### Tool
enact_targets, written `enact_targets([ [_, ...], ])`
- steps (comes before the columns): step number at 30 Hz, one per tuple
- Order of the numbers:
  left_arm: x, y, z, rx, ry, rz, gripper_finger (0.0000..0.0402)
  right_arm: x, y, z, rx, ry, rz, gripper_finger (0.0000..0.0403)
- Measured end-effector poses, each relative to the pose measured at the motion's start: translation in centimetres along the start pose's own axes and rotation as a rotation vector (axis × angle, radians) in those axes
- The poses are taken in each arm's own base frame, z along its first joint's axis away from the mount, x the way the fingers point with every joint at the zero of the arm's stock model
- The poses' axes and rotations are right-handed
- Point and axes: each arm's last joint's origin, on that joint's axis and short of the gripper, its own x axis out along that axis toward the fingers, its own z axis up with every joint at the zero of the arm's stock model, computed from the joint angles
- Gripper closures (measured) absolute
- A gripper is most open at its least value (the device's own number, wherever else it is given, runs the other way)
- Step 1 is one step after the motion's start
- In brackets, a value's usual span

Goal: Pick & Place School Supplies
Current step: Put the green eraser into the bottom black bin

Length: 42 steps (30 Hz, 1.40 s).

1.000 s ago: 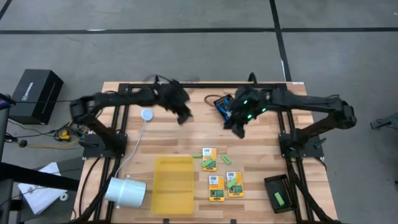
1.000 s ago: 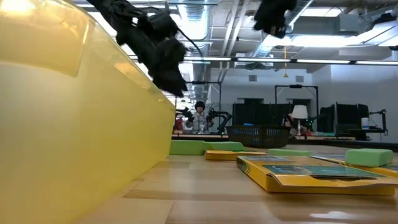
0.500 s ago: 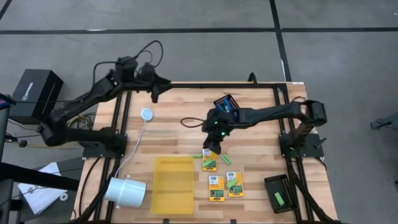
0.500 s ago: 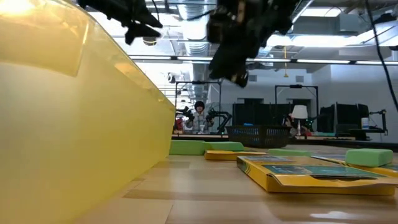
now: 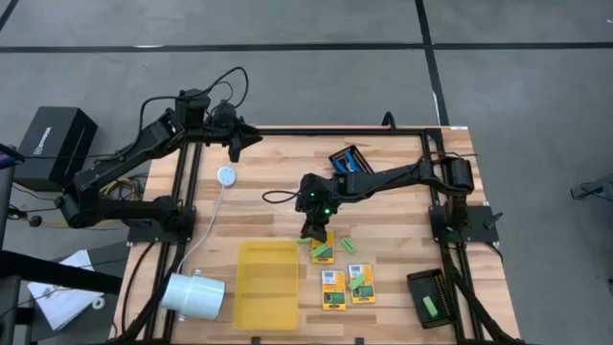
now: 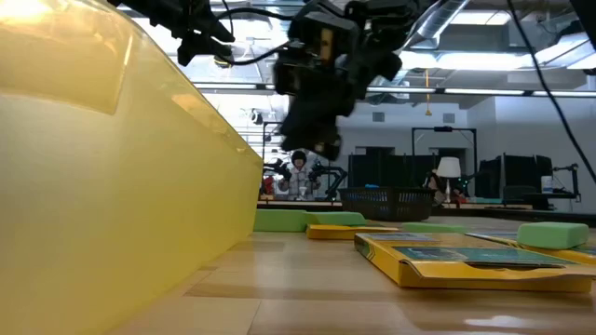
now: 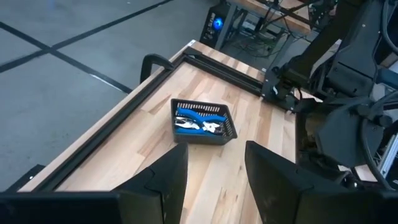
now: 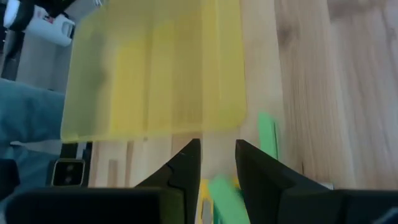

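Right pincer (image 5: 315, 233) hovering low over the middle of the desk (image 5: 259, 206), just right of the yellow tray (image 5: 267, 285). Fingers parted a little with nothing between them, going by the right wrist view. Directly under it: a crayon box (image 5: 323, 246) with a green stick (image 5: 325, 252) lying on top, and a second thin green stick (image 8: 266, 134) on the bare wood just beside the tray's corner. Can't tell for sure which one is the target, probably one of the sticks.

Handling guess: sticks look light, stiff and small, likely to skid or roll if nudged, so best pinched across the short width near the middle. Boxes look like light card, flat and a bit crushable; better taken across the narrow sides than by a corner.

Two more crayon boxes (image 5: 332, 289) nearer the front edge. Blue-handled pliers (image 7: 194, 119) already sitting in a black mesh tray (image 7: 226, 132) at the far side; another mesh tray (image 5: 428, 287) near right with a green stick in it.

Left pincer (image 7: 214, 174) parked at the far left corner, partly open, holding nothing.
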Motion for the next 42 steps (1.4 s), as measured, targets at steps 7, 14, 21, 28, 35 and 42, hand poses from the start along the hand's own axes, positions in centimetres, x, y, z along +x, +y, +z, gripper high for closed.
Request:
enact_targets([
  [7, 0.0, 0.0, 0.0, -0.001, 0.005, -0.018, 0.0247, 1.5, -1.2, -0.7, 0.014, 0.067, -0.029, 0.0265],
  [14, 0.0, -0.1, -0.1, 0.024, 0.007, -0.023, 0.0247, 2.8, -2.3, -1.4, -0.009, 0.12, -0.06, 0.0251],
  [21, 0.0, 0.0, -0.1, 0.023, 0.009, -0.022, 0.0247, 3.7, -2.9, -2.2, 0.025, 0.169, -0.053, 0.0265],
  [28, 0.0, 0.0, -0.1, 0.022, 0.012, -0.022, 0.0247, 4.2, -3.3, -2.4, 0.024, 0.178, -0.046, 0.0269],
  [35, 0.0, 0.0, -0.1, 0.021, 0.016, -0.022, 0.0247, 4.5, -3.5, -2.5, 0.024, 0.178, -0.05, 0.0273],
  [42, 0.0, 0.0, -0.1, 0.031, 0.016, -0.021, 0.0247, 4.2, -4.1, -2.2, 0.03, 0.157, -0.067, 0.028],
])
